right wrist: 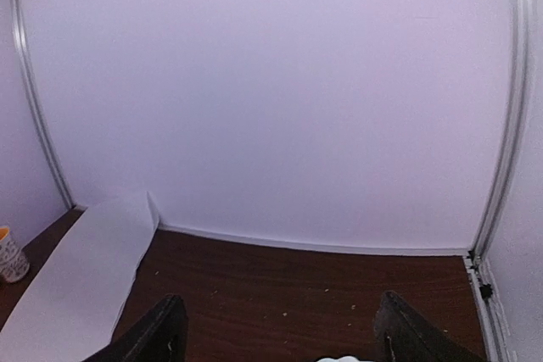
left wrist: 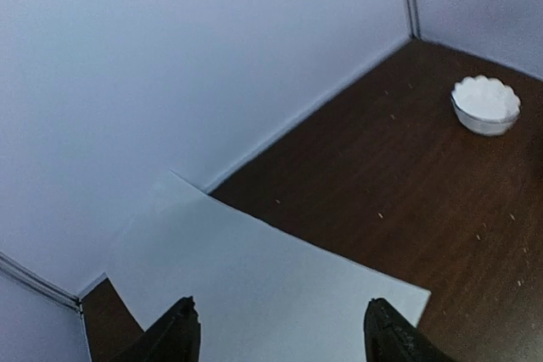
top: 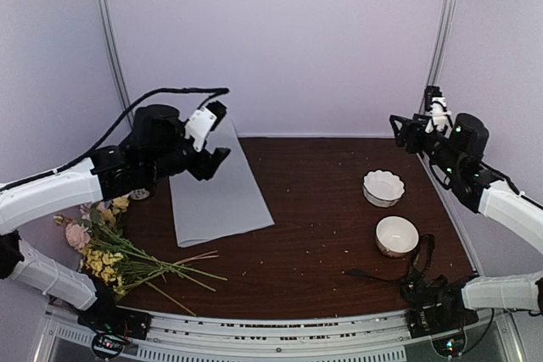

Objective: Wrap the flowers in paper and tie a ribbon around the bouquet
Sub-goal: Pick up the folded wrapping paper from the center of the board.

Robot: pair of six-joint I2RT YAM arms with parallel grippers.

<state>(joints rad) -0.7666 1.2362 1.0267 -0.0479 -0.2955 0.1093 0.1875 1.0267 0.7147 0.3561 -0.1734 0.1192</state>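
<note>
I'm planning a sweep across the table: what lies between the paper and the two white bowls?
Nothing: the top view shows only bare dark tabletop between the paper and both the scalloped bowl and the plain bowl.

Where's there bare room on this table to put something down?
The widest bare stretch of table runs down the middle, between the paper on the left and the scalloped bowl and plain bowl on the right. Another lies in front, between the stems of the flowers and the ribbon. The near-left corner and right side are crowded.
</note>
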